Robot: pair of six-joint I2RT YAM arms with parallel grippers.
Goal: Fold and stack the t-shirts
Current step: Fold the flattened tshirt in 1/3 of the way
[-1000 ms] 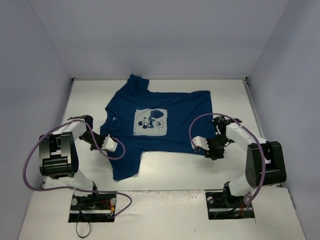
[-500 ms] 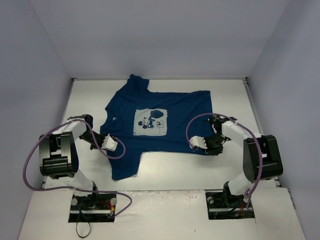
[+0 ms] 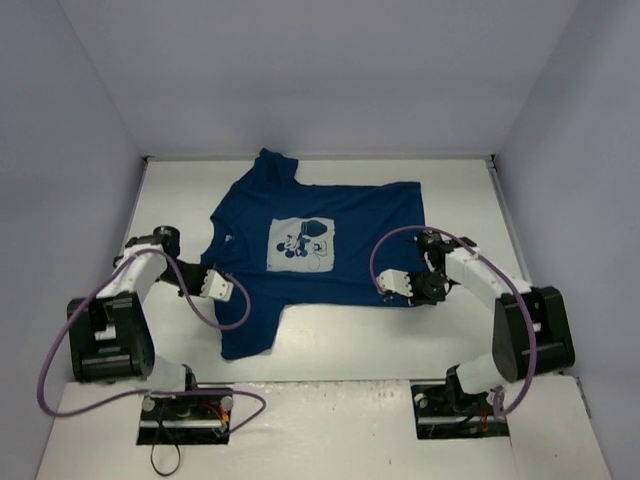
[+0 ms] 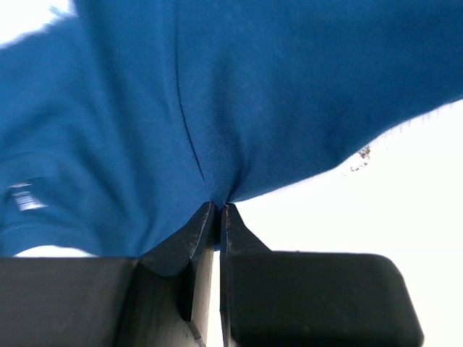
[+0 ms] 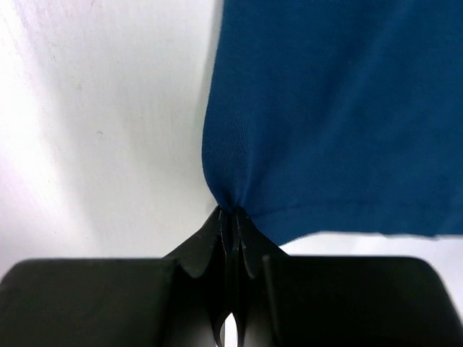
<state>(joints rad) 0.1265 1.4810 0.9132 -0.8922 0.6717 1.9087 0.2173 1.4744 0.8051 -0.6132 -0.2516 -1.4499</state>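
The flat white table (image 3: 330,345) bears the navy blue short-sleeved cloth t-shirt (image 3: 370,225), spread print-side up in the middle, collar to the left, hem to the right, its near sleeve pointing toward the robot. The pale square cartoon-mouse print (image 3: 301,244) sits central and smooth. The left gripper (image 4: 218,206) is clamped tight on a pinch of cloth at the near shoulder edge, and the right gripper (image 5: 230,211) is clamped on the near hem corner. To fold the near side well, I judge both should lift together, just clear of the table, and carry the edge toward the far side at equal pace, with the cloth taut between them so the crease runs straight beside the print.
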